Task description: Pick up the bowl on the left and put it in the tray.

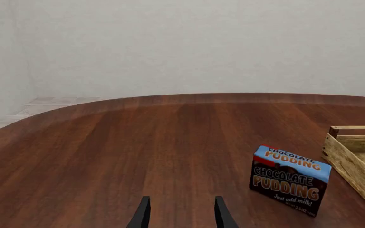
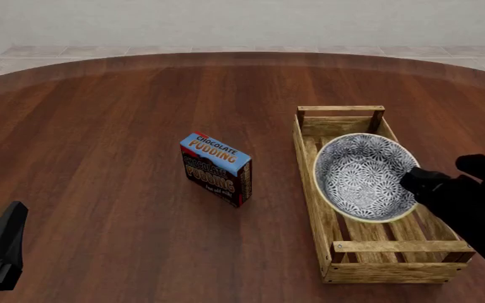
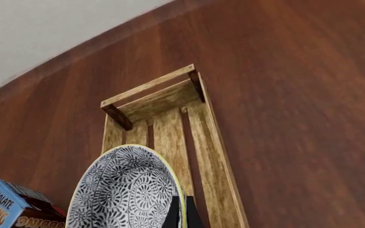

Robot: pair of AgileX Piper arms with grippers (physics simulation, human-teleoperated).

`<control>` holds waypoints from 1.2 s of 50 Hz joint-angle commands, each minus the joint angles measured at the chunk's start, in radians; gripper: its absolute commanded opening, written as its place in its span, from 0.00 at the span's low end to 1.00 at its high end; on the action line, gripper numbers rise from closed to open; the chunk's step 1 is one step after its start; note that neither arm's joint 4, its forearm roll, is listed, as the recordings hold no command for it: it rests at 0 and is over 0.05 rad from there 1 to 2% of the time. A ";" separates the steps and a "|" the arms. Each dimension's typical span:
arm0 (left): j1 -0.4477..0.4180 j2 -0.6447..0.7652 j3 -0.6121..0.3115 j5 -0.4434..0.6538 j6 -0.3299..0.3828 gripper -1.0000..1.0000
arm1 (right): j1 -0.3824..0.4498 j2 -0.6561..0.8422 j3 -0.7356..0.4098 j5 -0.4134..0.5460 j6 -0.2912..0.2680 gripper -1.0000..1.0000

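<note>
Bowl held tilted over the tray, pinched at its right rim by the right hand.
Tray lying on the right of the desk, long axis running near to far; pudding box upright just left of it. Left hand spread and holding nothing, low at the near left.

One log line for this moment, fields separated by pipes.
right gripper: shut on blue-and-white floral ceramic bowl rim | bowl: tilted over slatted wooden tray | left gripper: open, empty
</note>
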 commanded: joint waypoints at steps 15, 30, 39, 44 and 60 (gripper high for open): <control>0.000 0.000 0.000 0.000 0.000 1.00 | -0.001 0.017 -0.006 -0.016 0.014 0.00; 0.000 0.000 0.000 0.000 0.000 1.00 | -0.008 0.033 -0.003 -0.032 0.011 0.00; 0.000 0.000 0.000 0.000 0.000 1.00 | -0.005 0.027 -0.001 -0.030 0.007 0.00; 0.000 0.000 0.000 0.000 0.000 1.00 | -0.001 0.027 0.001 -0.033 0.006 0.00; 0.000 0.000 0.000 0.000 0.000 1.00 | -0.001 0.017 -0.001 -0.024 0.000 0.00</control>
